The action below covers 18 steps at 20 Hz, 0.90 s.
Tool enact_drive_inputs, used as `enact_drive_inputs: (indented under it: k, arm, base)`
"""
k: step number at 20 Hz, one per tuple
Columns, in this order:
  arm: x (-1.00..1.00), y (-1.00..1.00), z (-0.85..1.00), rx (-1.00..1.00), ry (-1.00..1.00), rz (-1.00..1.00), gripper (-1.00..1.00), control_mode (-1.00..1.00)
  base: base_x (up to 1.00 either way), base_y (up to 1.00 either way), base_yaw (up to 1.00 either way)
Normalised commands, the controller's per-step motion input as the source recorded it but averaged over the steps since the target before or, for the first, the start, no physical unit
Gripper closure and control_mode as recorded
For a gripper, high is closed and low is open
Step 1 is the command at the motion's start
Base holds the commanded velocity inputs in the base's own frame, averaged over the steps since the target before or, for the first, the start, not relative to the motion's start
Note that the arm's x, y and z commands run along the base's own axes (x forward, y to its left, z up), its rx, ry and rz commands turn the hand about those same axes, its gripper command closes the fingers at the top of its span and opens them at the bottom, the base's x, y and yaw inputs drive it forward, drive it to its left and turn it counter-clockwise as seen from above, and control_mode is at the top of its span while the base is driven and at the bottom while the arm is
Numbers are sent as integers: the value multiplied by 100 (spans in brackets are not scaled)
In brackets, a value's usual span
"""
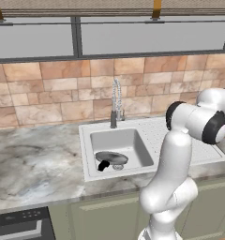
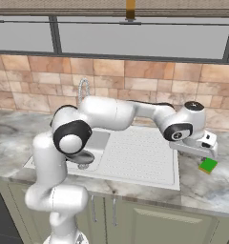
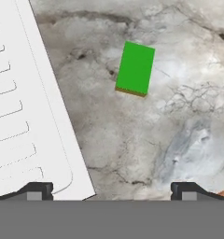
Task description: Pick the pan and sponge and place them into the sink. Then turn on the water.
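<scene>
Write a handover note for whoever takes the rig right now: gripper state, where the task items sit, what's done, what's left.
Gripper: open, holding nothing, poised above the marble counter beside the edge of the draining board, apart from the sponge.
Pan: already in the sink basin, black handle towards the front.
Sponge: flat on the counter, green side up, to the right of the sink unit, untouched.
Faucet: no water seen running.
Done: pan placed.
Left: pick up the sponge, drop it in the basin, turn the water on.
</scene>
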Motion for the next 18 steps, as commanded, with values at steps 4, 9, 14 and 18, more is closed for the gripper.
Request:
enact_drive_inputs:
  k: [4, 9, 14, 18]
  arm:
    - [10, -16, -9, 0, 0, 0, -100, -100]
    - [11, -10, -1, 0, 0, 0, -100, -100]
    - [17, -1, -10, 0, 0, 0, -100, -100]
    - [11, 0, -21, 0, 0, 0, -100, -100]
  base:
    - [0, 0, 0]
    - [0, 0, 0]
    - [0, 0, 0]
    - [0, 0, 0]
